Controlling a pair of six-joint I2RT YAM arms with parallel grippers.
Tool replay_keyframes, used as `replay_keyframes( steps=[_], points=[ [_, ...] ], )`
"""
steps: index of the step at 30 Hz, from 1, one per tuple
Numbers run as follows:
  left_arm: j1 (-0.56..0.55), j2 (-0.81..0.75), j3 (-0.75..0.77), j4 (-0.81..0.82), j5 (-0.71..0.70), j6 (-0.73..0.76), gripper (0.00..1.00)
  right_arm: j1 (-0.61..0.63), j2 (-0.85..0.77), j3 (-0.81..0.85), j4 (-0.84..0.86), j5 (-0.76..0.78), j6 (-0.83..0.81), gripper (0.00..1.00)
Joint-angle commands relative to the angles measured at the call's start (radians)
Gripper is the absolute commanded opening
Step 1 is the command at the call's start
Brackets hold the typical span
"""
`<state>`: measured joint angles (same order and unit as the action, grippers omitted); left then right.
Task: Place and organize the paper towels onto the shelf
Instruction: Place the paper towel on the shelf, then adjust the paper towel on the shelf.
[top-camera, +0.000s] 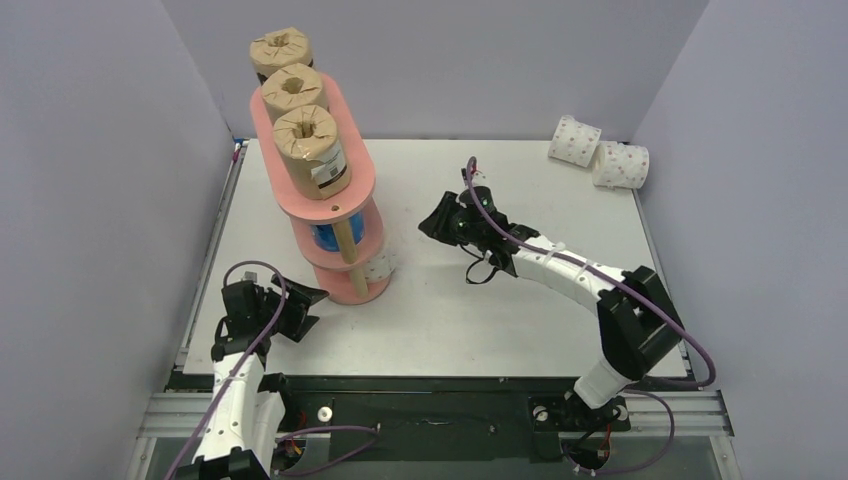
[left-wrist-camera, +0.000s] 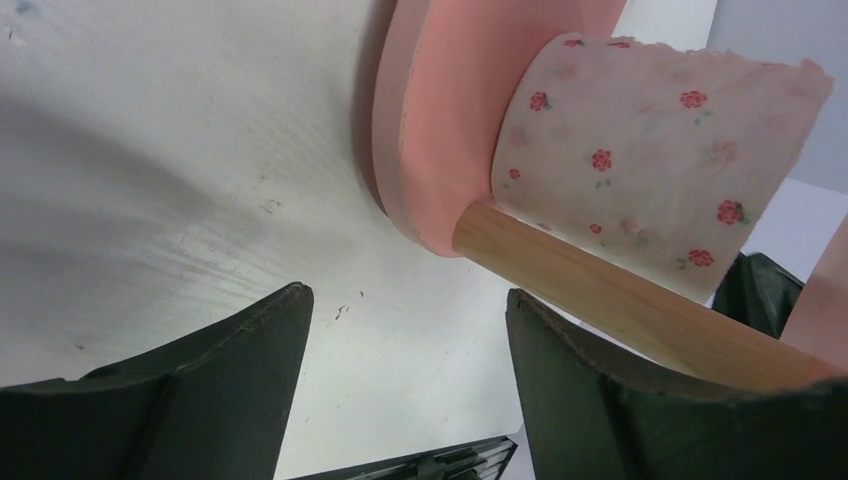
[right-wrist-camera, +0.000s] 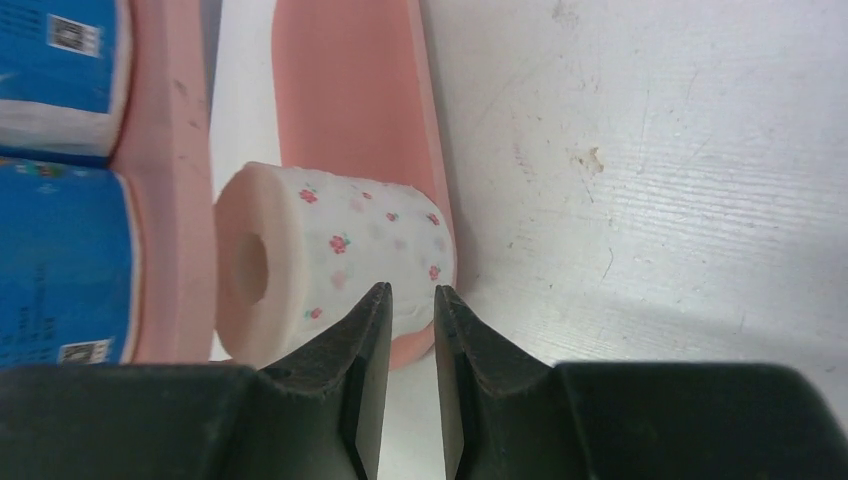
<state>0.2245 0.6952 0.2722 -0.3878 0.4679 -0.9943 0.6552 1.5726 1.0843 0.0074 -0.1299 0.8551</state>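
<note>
Left tool (left-wrist-camera: 408, 293) open, right tool (right-wrist-camera: 411, 290) almost closed, both empty beside the shelf (top-camera: 300, 205). Brown rolls (top-camera: 310, 140) fill its top, blue rolls (right-wrist-camera: 60, 260) its middle, one dotted roll (right-wrist-camera: 340, 255) its base; two dotted rolls (top-camera: 620, 165) wait well right.

No word or number can be read anywhere. The brown roll (top-camera: 312, 150) at the near end of the shelf (top-camera: 300, 205), on its top board, has a white label (top-camera: 328, 168) with black print, too small to read. Two blue rolls (right-wrist-camera: 60, 260) on the shelf each show a little square code (right-wrist-camera: 75, 33), too tiny to read.
</note>
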Motion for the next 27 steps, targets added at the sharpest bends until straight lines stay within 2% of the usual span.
replay_keyframes(
  steps=[1, 6, 10, 16, 27],
  points=[
    [0.008, -0.016, 0.065, 0.085, -0.003, -0.009, 0.61, 0.006, 0.071, 0.02, 0.123, -0.056, 0.016, 0.19],
    [0.015, -0.027, 0.067, 0.153, -0.01, -0.043, 0.33, 0.01, 0.157, 0.073, 0.171, -0.087, 0.044, 0.18],
    [0.017, -0.011, 0.063, 0.216, -0.012, -0.07, 0.2, 0.026, 0.203, 0.108, 0.173, -0.098, 0.044, 0.18],
    [0.017, 0.048, 0.067, 0.285, -0.017, -0.092, 0.15, 0.052, 0.264, 0.167, 0.161, -0.11, 0.039, 0.18],
    [0.018, 0.094, 0.067, 0.327, -0.025, -0.098, 0.15, 0.106, 0.336, 0.24, 0.134, -0.131, 0.046, 0.17]
  ],
)
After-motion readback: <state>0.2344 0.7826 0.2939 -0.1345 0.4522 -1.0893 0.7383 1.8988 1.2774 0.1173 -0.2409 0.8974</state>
